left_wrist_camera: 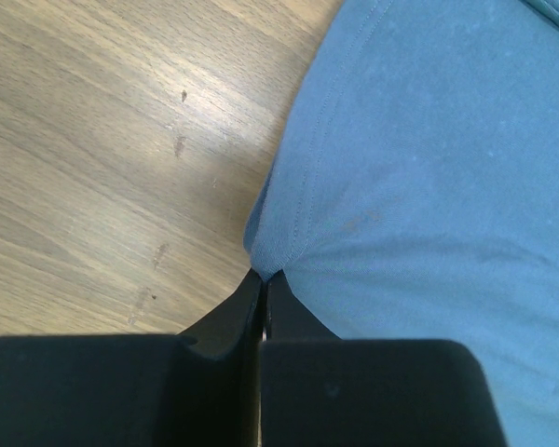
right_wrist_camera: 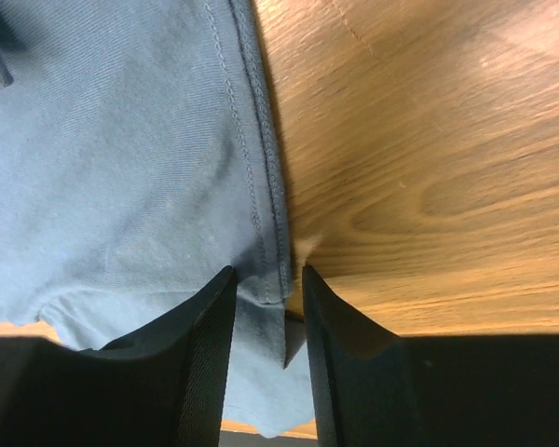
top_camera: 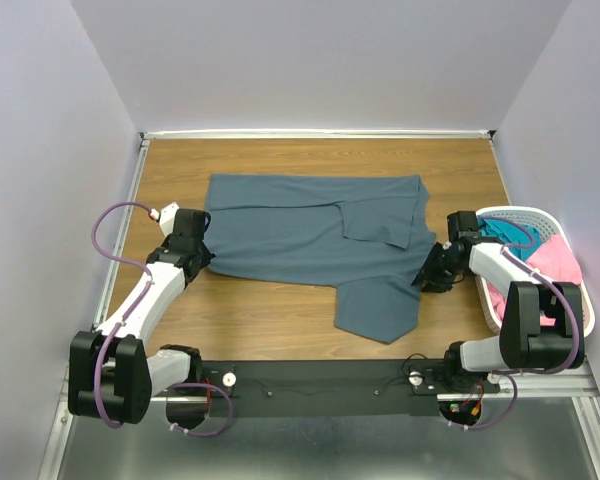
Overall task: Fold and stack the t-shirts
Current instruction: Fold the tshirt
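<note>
Wood-grain tabletop [top_camera: 270, 325] carries the slate blue-grey t-shirt [top_camera: 310, 235], spread flat at centre with part of its right side folded over. Left gripper [left_wrist_camera: 264, 279]: jaws closed, pinching the shirt's left edge. Right gripper [right_wrist_camera: 268, 276]: jaws partly parted, straddling the stitched hem at the shirt's right edge with a visible gap. White slotted basket [top_camera: 525, 211] stands at the table's right, holding the pink t-shirt [top_camera: 558, 262] and the teal t-shirt [top_camera: 498, 230].
</note>
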You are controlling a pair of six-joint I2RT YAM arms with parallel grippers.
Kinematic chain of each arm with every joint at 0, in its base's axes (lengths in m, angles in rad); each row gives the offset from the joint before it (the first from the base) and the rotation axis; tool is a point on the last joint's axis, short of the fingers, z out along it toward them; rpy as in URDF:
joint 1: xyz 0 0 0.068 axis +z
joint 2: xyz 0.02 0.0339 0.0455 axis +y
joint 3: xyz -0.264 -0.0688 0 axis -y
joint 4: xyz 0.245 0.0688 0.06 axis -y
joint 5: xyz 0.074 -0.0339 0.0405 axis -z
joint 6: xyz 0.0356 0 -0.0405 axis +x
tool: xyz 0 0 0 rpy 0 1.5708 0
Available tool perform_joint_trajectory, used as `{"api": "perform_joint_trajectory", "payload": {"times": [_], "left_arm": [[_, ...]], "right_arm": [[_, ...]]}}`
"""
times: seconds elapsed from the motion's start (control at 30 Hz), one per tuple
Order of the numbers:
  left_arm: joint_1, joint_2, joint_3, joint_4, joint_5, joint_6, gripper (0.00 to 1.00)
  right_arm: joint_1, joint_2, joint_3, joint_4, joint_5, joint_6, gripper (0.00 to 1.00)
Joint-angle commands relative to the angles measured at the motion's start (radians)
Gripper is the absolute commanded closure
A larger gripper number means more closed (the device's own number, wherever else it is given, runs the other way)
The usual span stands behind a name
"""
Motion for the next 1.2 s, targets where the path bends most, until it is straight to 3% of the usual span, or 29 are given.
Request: {"api": "perform_joint_trajectory", "payload": {"times": [0.0, 0.03, 0.13, 0.17, 0.53, 0.93, 1.17], "left_arm": [[-0.003, -0.012, -0.011, 0.015, -0.019, 0.005, 0.95], [-0.001, -0.013, -0.011, 0.013, -0.022, 0.002, 0.95], [-0.001, -0.022, -0.01, 0.007, -0.034, -0.005, 0.95], [0.0, -0.024, -0.011, 0.006, -0.034, -0.007, 0.95], [0.031, -0.016, 0.023, -0.042, -0.014, -0.012, 0.95], [0.08, 0.082, 0.111, -0.039, 0.009, 0.053, 0.95], [0.083, 0.238, 0.228, -0.03, 0.023, 0.1, 0.95]], "right_arm": [[0.008, 0.016, -0.045, 0.031, 0.002, 0.009, 0.62], [0.008, 0.013, -0.043, 0.029, 0.008, 0.006, 0.66], [0.008, -0.019, -0.022, 0.012, 0.062, -0.011, 0.97], [0.008, -0.03, -0.017, 0.008, 0.074, -0.011, 1.0], [0.008, -0.105, 0.168, -0.096, 0.11, -0.034, 0.99], [0.008, 0.091, 0.408, -0.089, 0.111, -0.086, 1.0], [0.008, 0.225, 0.518, -0.054, 0.102, -0.1, 1.0]]}}
